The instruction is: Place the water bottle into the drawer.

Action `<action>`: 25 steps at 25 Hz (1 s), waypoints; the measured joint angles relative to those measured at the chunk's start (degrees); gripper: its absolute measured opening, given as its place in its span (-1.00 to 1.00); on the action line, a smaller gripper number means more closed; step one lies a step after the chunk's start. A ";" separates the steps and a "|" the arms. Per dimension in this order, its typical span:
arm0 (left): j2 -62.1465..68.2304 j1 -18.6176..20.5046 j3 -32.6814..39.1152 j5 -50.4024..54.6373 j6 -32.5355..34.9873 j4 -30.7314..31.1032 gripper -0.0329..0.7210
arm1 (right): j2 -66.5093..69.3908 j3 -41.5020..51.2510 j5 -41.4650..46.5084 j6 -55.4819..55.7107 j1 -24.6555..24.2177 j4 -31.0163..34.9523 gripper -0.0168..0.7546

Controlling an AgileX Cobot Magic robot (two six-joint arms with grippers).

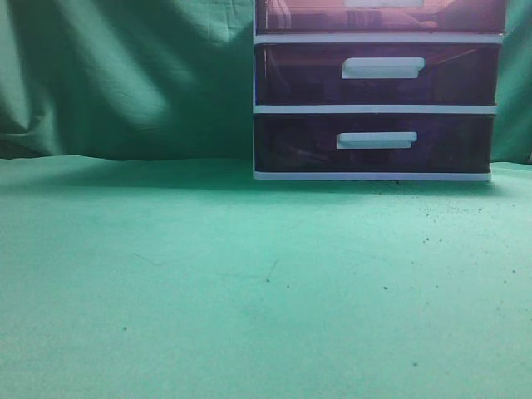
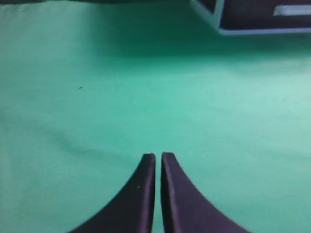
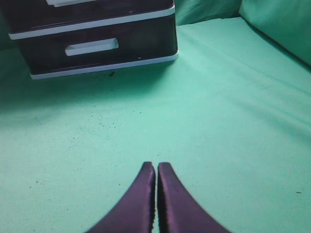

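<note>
Green cloth covers the worktop and hangs as a backdrop behind it in the exterior view. White-framed plastic drawer unit stands at the rear right of the worktop, three translucent dark purple-maroon fronts stacked. Uppermost drawer: cut off by the top edge of the view, only its lower strip and the bottom of its white handle visible; appears pushed in flush with the frame. Middle drawer and bottom drawer: both shut, each with a white bar handle. No arm appears in this view. Dark specks scattered on the cloth in front of the unit.

Left wrist view: left gripper, two dark curved fingers with tips almost touching, only a hairline gap between them, nothing held. Bare green cloth lies directly ahead of the fingers; a lower corner of the drawer unit sits well ahead and to the right of them.

Right wrist view: right gripper, fingers pressed nearly together, nothing held. Drawer unit stands well ahead and to the left of the fingers, two lower fronts visible; uppermost drawer out of view. Water bottle: not visible in any view.
</note>
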 joint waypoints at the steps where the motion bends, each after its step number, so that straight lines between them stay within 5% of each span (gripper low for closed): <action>1: -1.07 1.19 0.00 0.79 0.00 0.00 -0.91 | 0.00 0.00 0.00 0.00 0.00 0.00 -0.96; 11: -2.90 16.77 0.00 2.32 0.13 0.14 -0.91 | 0.00 0.00 0.09 0.00 0.00 0.00 -0.96; 25: -2.99 17.50 0.00 2.35 2.87 -2.06 -0.91 | 0.00 0.00 0.09 0.00 0.00 0.00 -0.96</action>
